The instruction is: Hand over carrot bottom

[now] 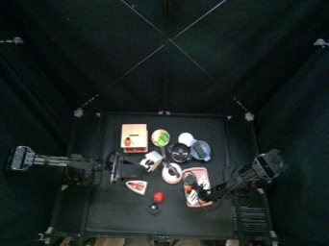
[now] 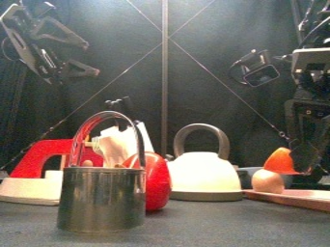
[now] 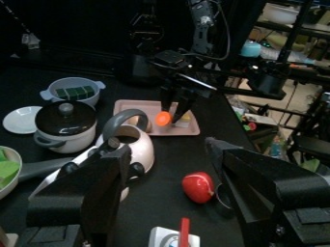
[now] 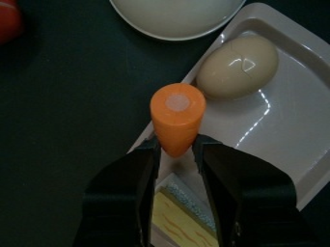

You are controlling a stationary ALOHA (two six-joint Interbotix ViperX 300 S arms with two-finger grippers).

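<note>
My right gripper (image 4: 176,159) is closed on the stubby orange carrot bottom (image 4: 177,116), held above the pale rectangular tray (image 4: 277,116), beside a cream egg (image 4: 238,66). My left gripper (image 3: 175,183) stands spread wide, empty, well apart.

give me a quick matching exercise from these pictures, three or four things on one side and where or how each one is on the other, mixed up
Things:
1. carrot bottom
2. egg
3. left gripper
4. white kettle

States or places:
a. open, holding nothing, hanging above the table
b. standing on the table, handle arched over its top
c. lying loose on the pink tray
d. clamped at its narrow end between the jaws of the right gripper

Pairs: 1-d, 2-c, 3-a, 4-b
</note>
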